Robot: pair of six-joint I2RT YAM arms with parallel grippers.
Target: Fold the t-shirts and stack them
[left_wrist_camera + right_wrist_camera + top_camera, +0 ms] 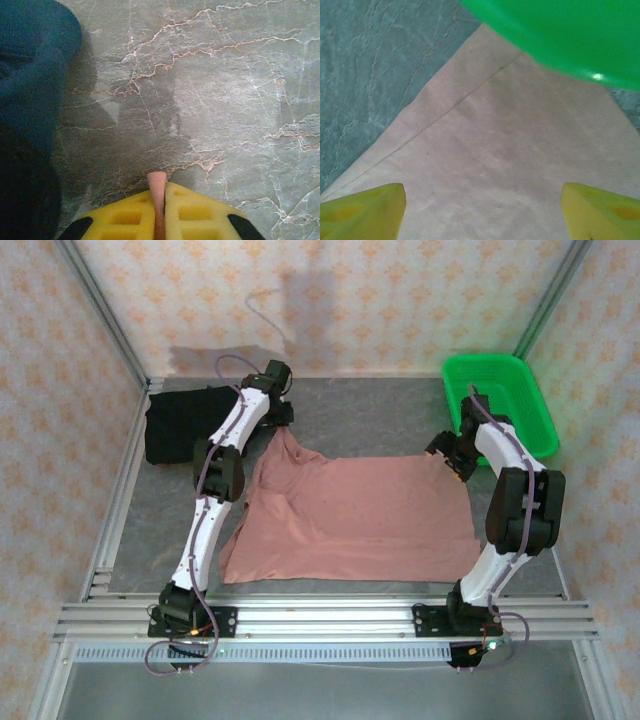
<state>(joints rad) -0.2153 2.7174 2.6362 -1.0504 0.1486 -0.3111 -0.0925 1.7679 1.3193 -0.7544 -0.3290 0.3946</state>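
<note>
So the biggest thing here is the grey marbled counter (380, 405), and most of its middle is covered by the pink t-shirt (360, 515), lying spread out and mostly flat, with some wrinkles on its left side and its far-left corner pulled up into a little peak. The black t-shirt (180, 425) sits as a dark bunched heap just off the pink t-shirt's far-left corner, apart from it as far as I can tell. The green basket (487, 359) is beyond the pink t-shirt's far-right corner, and from my right wrist camera its rim hangs right over the edge of the cloth. My left end effector (283, 420) is at that raised far-left peak, and my left wrist camera shows the yellow fingers (195, 210) pressed together with a thin fold of pink cloth pinched between them, bare counter beyond it and the black t-shirt off to the side. My right end effector (482, 192) is over the pink t-shirt's far-right corner with its fingers spread wide apart and nothing between them, just flat pink cloth and a seam line underneath.
</note>
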